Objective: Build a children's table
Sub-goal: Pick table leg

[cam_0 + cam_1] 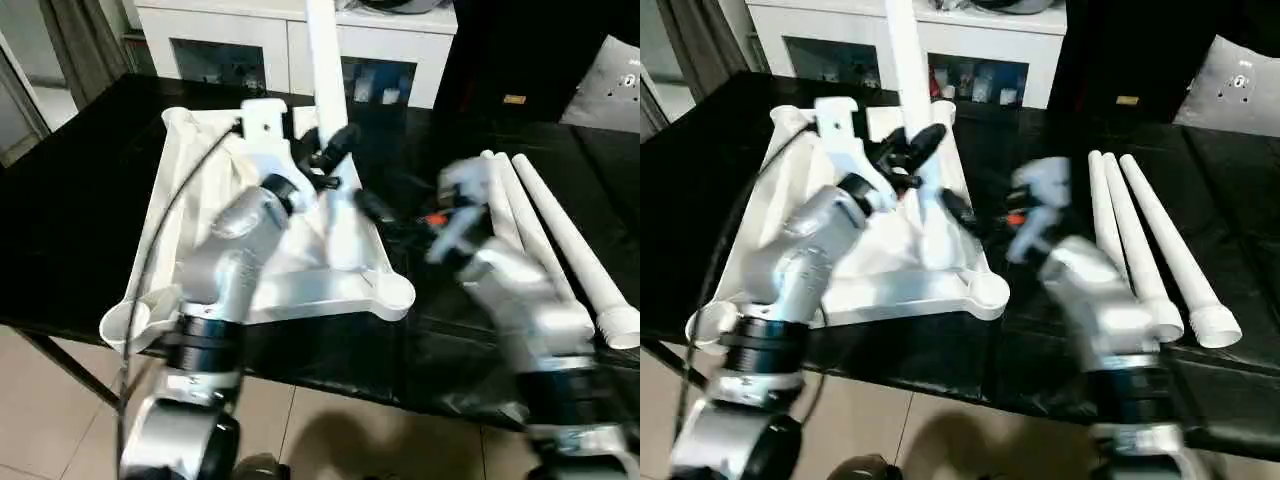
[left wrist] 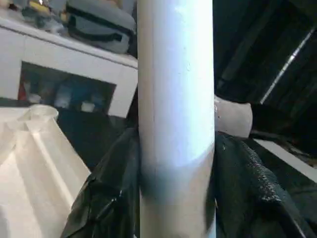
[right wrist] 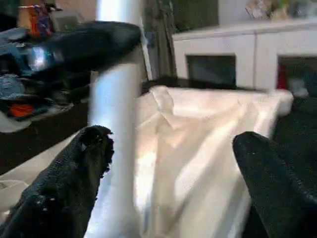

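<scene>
Three loose white tapered legs (image 1: 545,225) are seen from the head lying side by side on the black-covered work table (image 1: 80,210), well right of the white top (image 1: 185,215), while from the left wrist the upright leg (image 2: 176,119) is met at close range with the white cabinet (image 2: 69,74) behind. The top is laid underside up, ribbed, with round corner sockets, and the fourth leg is held upright over it. The left gripper (image 1: 335,150) is closed around that upright leg; the right gripper (image 3: 171,168) is spread wide beside it, its black fingers (image 3: 67,178) holding nothing.
</scene>
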{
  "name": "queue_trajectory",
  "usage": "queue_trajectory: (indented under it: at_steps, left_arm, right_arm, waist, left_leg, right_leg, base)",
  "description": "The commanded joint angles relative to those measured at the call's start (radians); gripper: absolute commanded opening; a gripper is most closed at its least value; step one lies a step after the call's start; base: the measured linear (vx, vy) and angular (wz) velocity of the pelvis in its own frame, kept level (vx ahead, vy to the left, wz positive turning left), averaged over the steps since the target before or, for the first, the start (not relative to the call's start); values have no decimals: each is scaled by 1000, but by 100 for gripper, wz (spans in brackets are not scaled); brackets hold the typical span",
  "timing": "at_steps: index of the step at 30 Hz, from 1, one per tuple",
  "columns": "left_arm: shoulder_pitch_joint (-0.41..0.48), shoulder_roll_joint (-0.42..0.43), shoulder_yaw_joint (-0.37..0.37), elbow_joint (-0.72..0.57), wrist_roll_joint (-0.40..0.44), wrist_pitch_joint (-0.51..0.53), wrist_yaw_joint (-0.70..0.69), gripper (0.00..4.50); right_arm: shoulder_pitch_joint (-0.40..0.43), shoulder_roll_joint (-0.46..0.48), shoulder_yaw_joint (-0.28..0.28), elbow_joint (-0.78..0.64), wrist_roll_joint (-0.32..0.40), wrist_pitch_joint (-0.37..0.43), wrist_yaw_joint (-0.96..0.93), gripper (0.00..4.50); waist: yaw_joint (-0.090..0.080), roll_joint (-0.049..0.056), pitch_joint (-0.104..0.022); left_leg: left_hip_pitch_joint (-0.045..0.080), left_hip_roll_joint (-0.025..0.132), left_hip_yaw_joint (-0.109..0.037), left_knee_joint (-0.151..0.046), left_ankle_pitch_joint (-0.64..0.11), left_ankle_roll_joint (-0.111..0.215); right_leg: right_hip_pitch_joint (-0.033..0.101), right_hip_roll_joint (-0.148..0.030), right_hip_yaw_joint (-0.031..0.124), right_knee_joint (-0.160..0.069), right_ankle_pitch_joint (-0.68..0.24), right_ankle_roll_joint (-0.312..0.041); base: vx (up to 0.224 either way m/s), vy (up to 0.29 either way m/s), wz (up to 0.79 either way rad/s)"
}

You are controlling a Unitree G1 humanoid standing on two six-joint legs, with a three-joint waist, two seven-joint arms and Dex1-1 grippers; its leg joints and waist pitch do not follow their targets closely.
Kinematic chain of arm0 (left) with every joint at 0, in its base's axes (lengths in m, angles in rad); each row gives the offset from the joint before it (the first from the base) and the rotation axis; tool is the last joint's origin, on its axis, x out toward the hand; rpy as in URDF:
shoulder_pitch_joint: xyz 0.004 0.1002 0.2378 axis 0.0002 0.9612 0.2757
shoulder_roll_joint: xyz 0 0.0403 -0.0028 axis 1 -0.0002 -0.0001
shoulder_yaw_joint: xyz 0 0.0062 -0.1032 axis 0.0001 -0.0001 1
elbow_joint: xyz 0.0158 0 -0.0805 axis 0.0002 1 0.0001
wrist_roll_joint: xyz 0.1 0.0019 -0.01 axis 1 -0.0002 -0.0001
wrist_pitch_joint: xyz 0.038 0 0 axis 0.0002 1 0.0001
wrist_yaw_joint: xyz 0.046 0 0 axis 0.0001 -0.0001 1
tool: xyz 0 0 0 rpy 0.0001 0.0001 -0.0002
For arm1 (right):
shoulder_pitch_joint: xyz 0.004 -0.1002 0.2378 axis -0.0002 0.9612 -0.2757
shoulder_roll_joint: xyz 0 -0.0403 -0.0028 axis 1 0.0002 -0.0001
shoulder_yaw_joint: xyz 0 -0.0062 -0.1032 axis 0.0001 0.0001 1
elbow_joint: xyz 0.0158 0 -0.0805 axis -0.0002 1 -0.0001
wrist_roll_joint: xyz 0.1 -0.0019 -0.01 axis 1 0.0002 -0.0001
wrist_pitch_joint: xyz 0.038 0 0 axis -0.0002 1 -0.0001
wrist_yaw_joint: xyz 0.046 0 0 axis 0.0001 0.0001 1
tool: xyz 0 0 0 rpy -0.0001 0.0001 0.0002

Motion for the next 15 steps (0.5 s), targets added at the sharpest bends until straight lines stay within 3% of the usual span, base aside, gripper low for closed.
queue_trajectory:
  at_steps: [1, 2, 9, 12, 15]
  left_arm:
    - [-24, 6, -1, -7, -26, 28, -28, 182]
    - [-24, 7, -1, -7, -26, 29, -29, 182]
    - [-37, 39, 20, -6, -63, 73, -76, 180]
    - [-42, 47, 21, -7, -66, 79, -86, 180]
    - [-49, 58, 22, -5, -70, 82, -93, 180]
  right_arm:
    - [-10, -16, -15, -19, 34, 47, 25, 425]
    - [-10, -17, -16, -20, 37, 51, 26, 425]
    - [-45, -35, -79, -7, 95, 153, -31, 425]
    - [-51, -38, -80, -5, 87, 148, -42, 425]
    - [-57, -29, -88, -11, 115, 200, -55, 425]
  waist:
    - [-2, -26, -85]
    - [1, -20, -84]
    - [-1, -22, -85]
    - [2, -21, -85]
    - [1, -19, -86]
  left_leg:
    - [11, 121, -43, -60, 82, 152]
    - [10, 119, -43, -59, 81, 154]
    - [11, 119, -44, -59, 96, 153]
    - [11, 115, -41, -59, 95, 146]
    - [12, 120, -44, -59, 98, 148]
  right_leg:
    - [66, -144, 71, -63, -49, -191]
    - [65, -146, 71, -64, -61, -191]
    - [63, -143, 70, -64, -70, -186]
    - [63, -143, 69, -66, -84, -179]
    - [63, -144, 69, -63, -72, -182]
  base:
    - [0, 0, 0]
    - [0, 0, 0]
    - [0, 0, 0]
    - [0, 0, 0]
    - [0, 0, 0]
